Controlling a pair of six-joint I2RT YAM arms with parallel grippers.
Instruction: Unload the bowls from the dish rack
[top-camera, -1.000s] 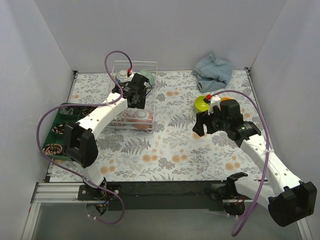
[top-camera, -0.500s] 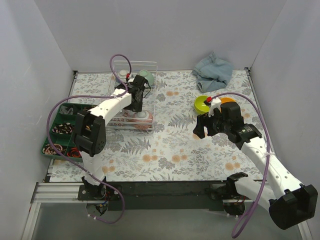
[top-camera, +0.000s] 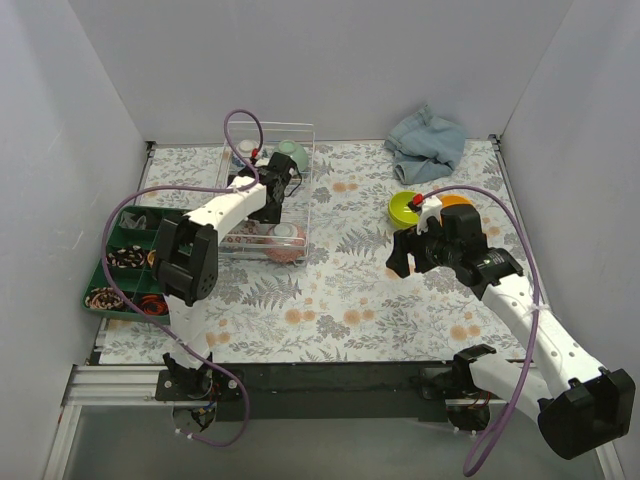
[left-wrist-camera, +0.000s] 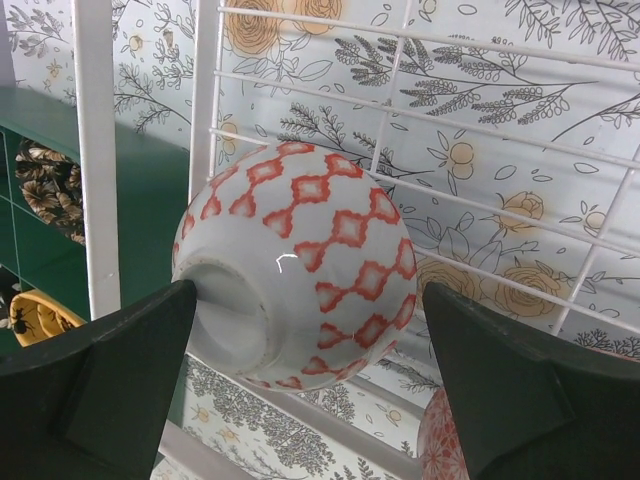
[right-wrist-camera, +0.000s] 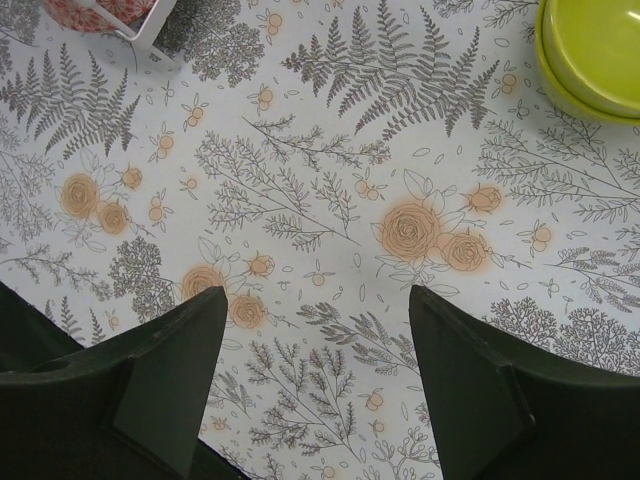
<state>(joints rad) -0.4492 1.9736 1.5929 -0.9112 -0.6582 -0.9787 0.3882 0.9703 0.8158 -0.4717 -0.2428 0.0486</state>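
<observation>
The wire dish rack (top-camera: 308, 190) stands at the back left. My left gripper (top-camera: 272, 208) reaches into it, open. In the left wrist view its jaws (left-wrist-camera: 310, 290) straddle a whitish bowl with red diamonds (left-wrist-camera: 300, 265) lying tipped on the rack wires (left-wrist-camera: 500, 130); the right finger stands clear of it. A pinkish bowl (top-camera: 285, 240) lies at the rack's near end and a pale green bowl (top-camera: 292, 152) at its far end. Two stacked lime green bowls (top-camera: 404, 208) and an orange bowl (top-camera: 456, 202) sit on the cloth at the right. My right gripper (top-camera: 400, 256) hovers open and empty.
A dark green compartment tray (top-camera: 106, 277) with small items lies at the left edge, and also shows in the left wrist view (left-wrist-camera: 150, 200). A crumpled denim cloth (top-camera: 426, 140) lies at the back right. White walls enclose the flowered tablecloth (right-wrist-camera: 330, 150). The lime bowls show in the right wrist view (right-wrist-camera: 595, 50).
My left arm's elbow has swung a little right while its gripper stayed in the rack. My right gripper has hardly moved.
</observation>
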